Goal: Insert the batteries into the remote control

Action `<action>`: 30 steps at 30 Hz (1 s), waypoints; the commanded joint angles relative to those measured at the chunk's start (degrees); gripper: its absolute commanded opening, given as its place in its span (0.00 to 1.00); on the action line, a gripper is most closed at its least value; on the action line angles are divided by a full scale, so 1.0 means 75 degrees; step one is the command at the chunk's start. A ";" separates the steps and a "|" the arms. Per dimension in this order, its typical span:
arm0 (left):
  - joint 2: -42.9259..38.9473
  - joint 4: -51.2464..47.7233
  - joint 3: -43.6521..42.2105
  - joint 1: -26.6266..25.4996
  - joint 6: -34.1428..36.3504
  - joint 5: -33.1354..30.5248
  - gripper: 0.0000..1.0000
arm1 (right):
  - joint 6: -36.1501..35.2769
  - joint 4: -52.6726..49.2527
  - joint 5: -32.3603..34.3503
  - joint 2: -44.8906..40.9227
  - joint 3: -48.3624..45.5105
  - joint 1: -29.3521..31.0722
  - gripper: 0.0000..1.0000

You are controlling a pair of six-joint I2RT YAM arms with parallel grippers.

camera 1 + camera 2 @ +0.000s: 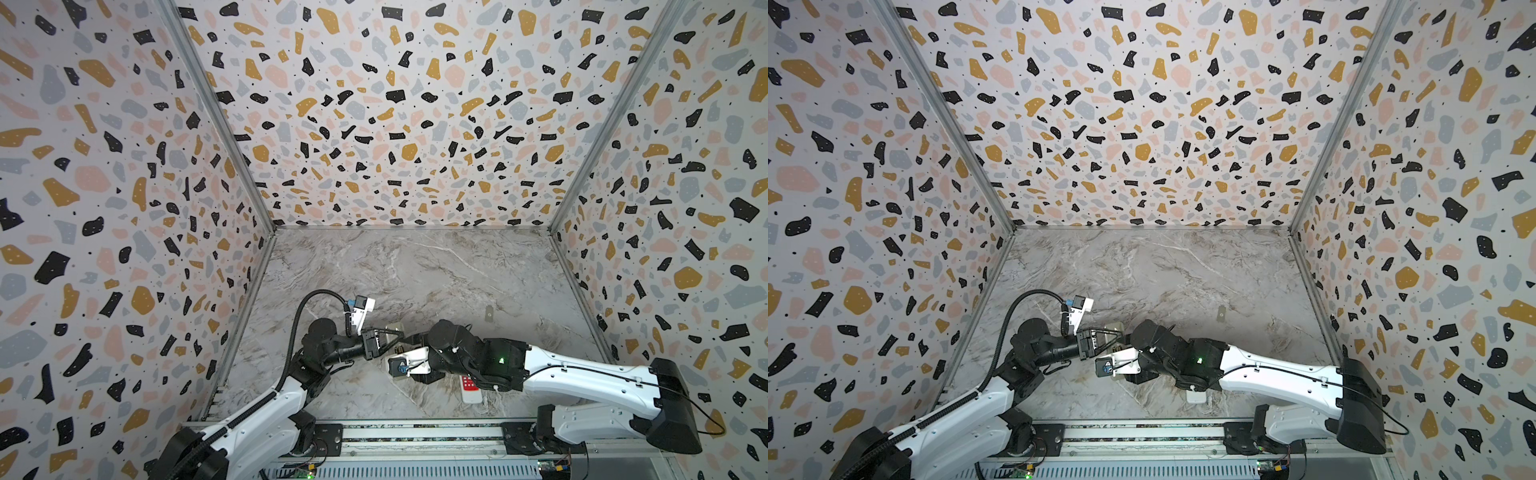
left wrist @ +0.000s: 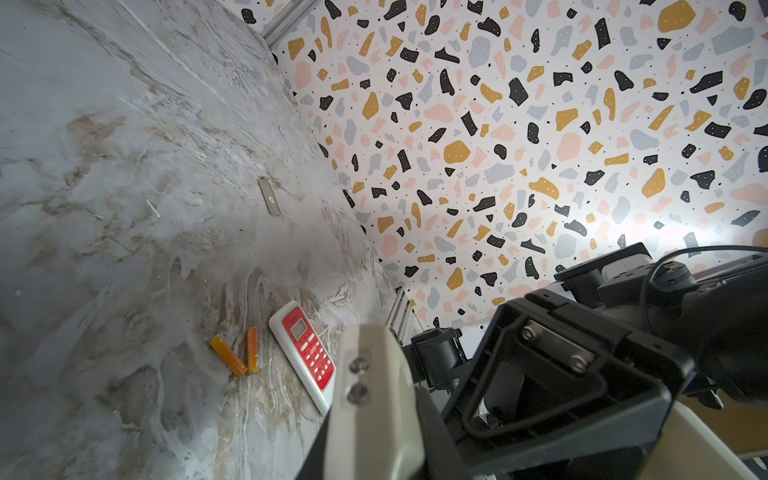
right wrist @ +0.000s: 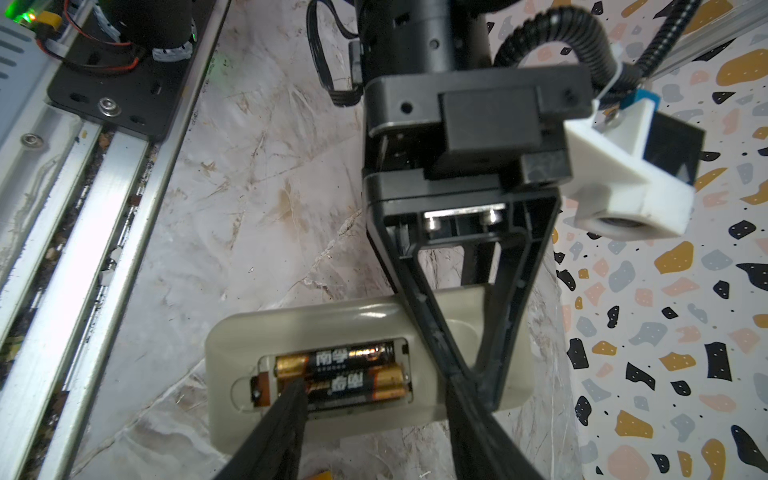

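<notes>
The beige remote control point(image 3: 332, 324) lies back-up over the table, its battery bay open. Two black batteries with gold ends point(image 3: 345, 374) lie side by side in the bay. My left gripper point(image 3: 478, 374) is shut on one end of this remote, which also shows at the bottom of the left wrist view point(image 2: 374, 395). My right gripper point(image 3: 374, 399) is open over the bay; one of its fingertips point(image 3: 295, 395) touches the end of the nearer battery, the other stands beside the left gripper. Two orange batteries point(image 2: 239, 353) lie loose on the table. In both top views the grippers meet near the front point(image 1: 395, 334) point(image 1: 1113, 334).
A white remote with a red face point(image 2: 302, 349) point(image 1: 471, 388) lies next to the orange batteries, partly under the right arm. A small grey battery cover point(image 1: 489, 313) point(image 2: 269, 195) lies further back on the marble table. Patterned walls close three sides; a metal rail point(image 3: 83, 208) runs along the front.
</notes>
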 commanded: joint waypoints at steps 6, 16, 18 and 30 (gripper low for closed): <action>0.0000 0.0460 0.0220 -0.0066 -0.0042 0.0187 0.00 | -0.0238 -0.0053 -0.0066 0.0049 0.0163 0.0029 0.52; -0.0038 0.0472 0.0208 -0.0078 -0.0040 0.0195 0.00 | -0.0251 -0.0102 0.0131 0.0100 0.0120 0.0039 0.48; -0.0034 0.0466 0.0208 -0.0078 -0.0040 0.0194 0.00 | -0.0251 -0.0126 0.0167 0.0119 0.0104 0.0032 0.47; -0.0022 0.0422 0.0205 -0.0089 -0.0005 0.0159 0.00 | -0.0204 -0.0093 0.0211 0.0005 0.0093 0.0046 0.46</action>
